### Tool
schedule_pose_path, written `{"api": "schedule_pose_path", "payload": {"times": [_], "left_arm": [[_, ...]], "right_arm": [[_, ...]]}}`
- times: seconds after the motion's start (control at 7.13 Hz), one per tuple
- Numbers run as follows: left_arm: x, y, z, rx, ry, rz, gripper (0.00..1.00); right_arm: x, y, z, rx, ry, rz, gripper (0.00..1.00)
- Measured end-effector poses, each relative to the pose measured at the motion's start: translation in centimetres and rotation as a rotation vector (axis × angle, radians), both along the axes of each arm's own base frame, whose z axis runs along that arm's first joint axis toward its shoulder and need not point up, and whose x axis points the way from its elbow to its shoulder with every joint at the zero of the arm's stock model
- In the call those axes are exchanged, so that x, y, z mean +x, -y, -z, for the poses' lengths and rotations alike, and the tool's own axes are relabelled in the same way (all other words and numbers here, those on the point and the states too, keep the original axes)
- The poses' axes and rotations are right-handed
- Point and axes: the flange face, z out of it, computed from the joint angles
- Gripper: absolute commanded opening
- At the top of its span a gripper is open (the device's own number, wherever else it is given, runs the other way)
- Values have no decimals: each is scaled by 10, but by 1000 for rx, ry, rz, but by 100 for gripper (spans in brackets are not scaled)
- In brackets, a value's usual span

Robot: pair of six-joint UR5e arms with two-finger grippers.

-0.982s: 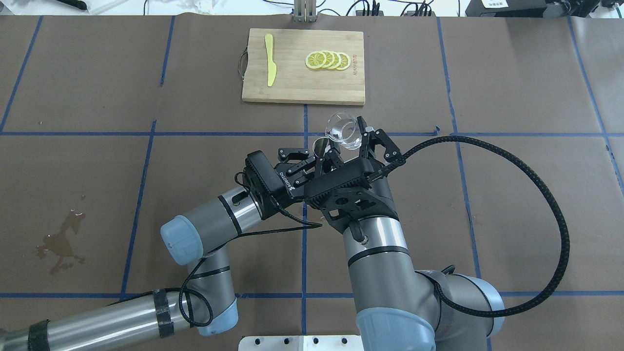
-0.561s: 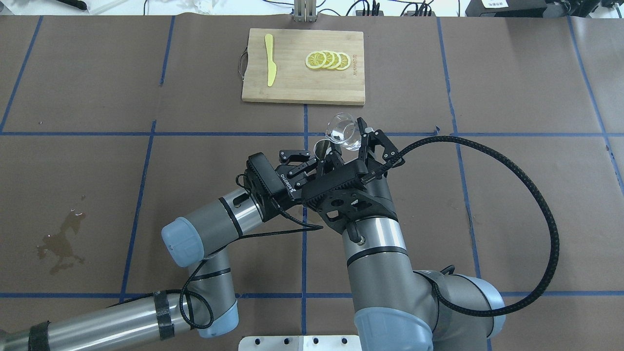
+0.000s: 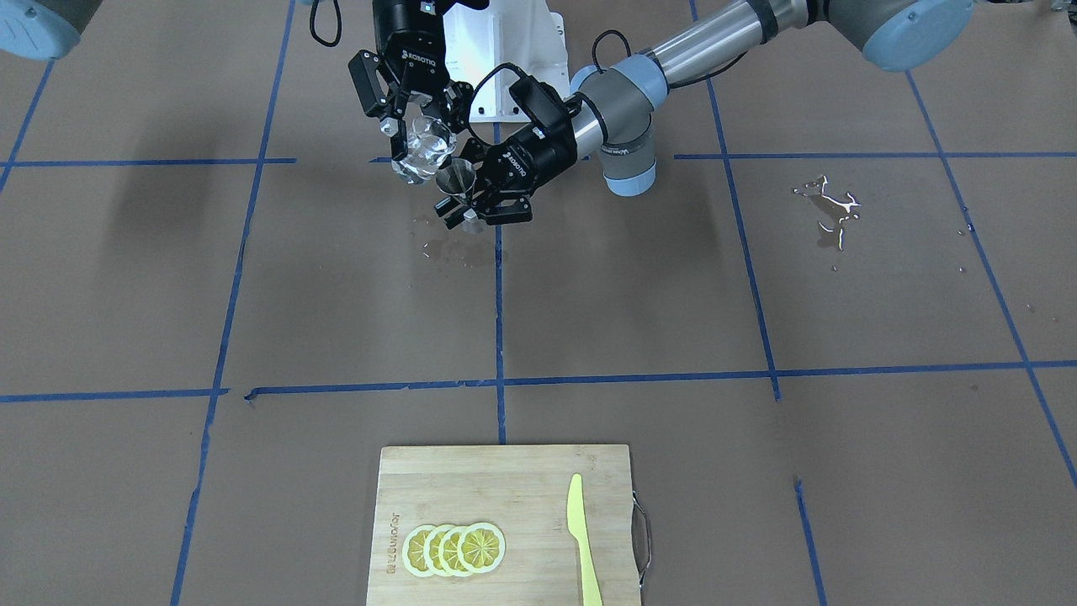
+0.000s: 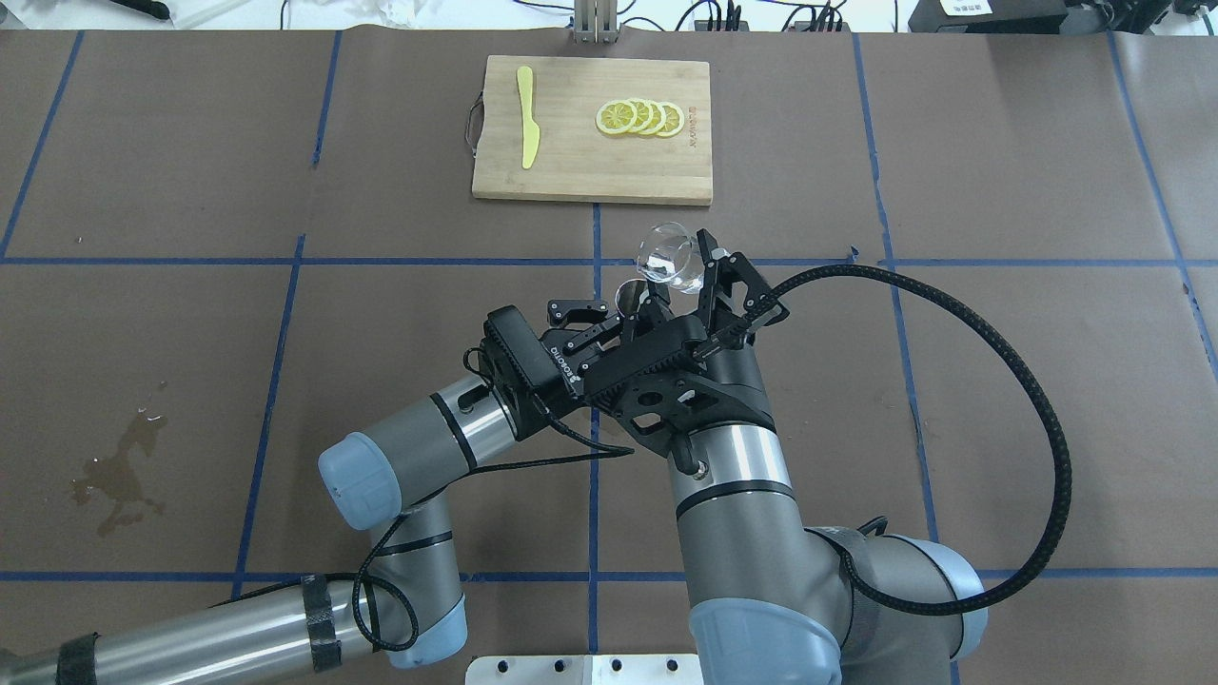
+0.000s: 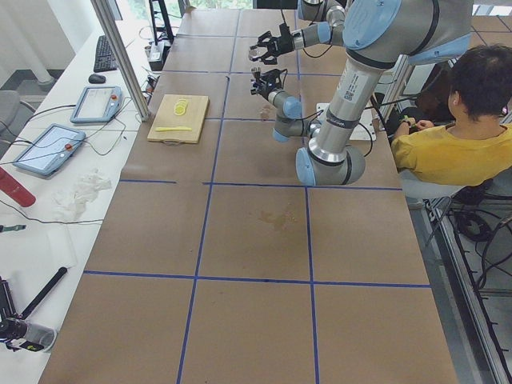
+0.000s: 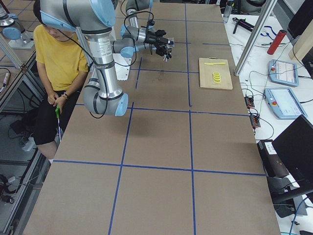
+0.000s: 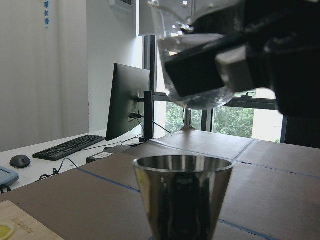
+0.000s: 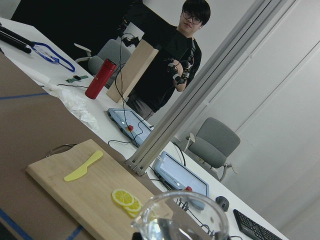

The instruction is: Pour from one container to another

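My right gripper [image 4: 681, 274] is shut on the clear glass cup [image 4: 665, 253], which is tilted with its lip toward the steel jigger [image 4: 628, 292]. My left gripper [image 4: 617, 314] is shut on the jigger and holds it upright above the table. From the front, the cup [image 3: 423, 152] hangs just above and beside the jigger [image 3: 457, 180], with the right gripper [image 3: 418, 137] behind it and the left gripper [image 3: 468, 202] around the jigger's waist. In the left wrist view the jigger's open rim [image 7: 183, 163] sits right under the cup [image 7: 195, 75], which holds a little water.
A wooden cutting board [image 4: 571, 162] with lemon slices [image 4: 639, 118] and a yellow knife [image 4: 526, 116] lies at the far middle. Small drops [image 3: 446, 248] wet the brown cover under the grippers. A spill stain [image 4: 119, 474] marks the left side. A person [image 5: 448, 136] sits behind the robot.
The right wrist has rotated a little further and the cup has tipped slightly more toward the jigger. Both arms have shifted only slightly.
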Motion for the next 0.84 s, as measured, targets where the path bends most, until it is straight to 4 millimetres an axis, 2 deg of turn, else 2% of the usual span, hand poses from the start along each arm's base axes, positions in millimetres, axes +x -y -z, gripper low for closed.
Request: {"api": "schedule_pose_path", "payload": {"times": [0.84], "left_arm": [[0, -1, -1, -1, 0, 0, 0]], "right_arm": [[-2, 0, -2, 21, -129, 16, 0]]}}
